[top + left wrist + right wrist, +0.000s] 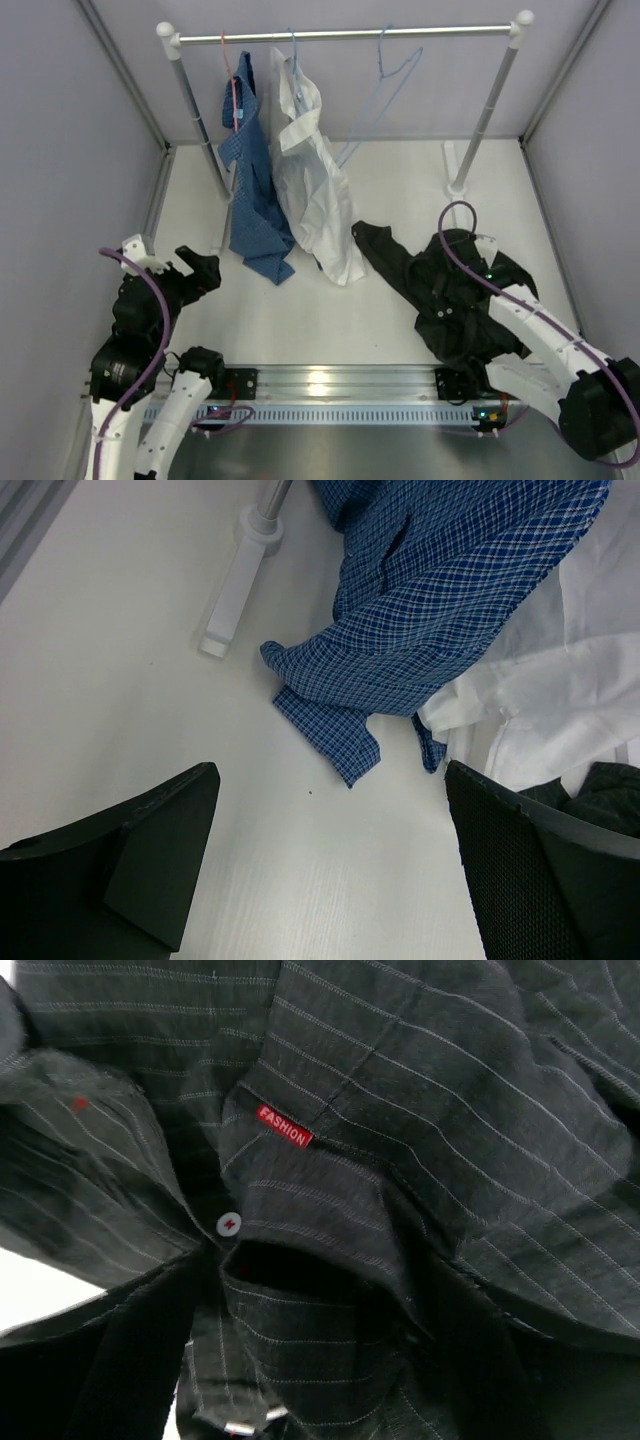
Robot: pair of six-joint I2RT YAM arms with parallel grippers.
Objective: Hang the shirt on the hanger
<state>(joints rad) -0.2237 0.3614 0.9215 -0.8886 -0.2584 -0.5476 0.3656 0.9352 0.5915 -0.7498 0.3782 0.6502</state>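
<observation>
The black pinstriped shirt [440, 300] lies crumpled on the table at the right. In the right wrist view its collar [400, 1110], with a red "FASHION" label and a pale button, fills the frame. My right gripper [452, 255] is down on the shirt; in the right wrist view it [320, 1360] is open, its fingers either side of a collar fold. The bare light-blue wire hanger [384, 62] hangs on the rod at the back right. My left gripper [205, 270] is open and empty above the table at the left, also in its wrist view [330, 870].
A clothes rail [350, 35] on two posts spans the back. A blue checked shirt [250, 190] on a red hanger and a white shirt [315, 200] on a blue hanger hang from it, their hems on the table [400, 630]. Rail foot [240, 580]. Grey walls enclose the sides.
</observation>
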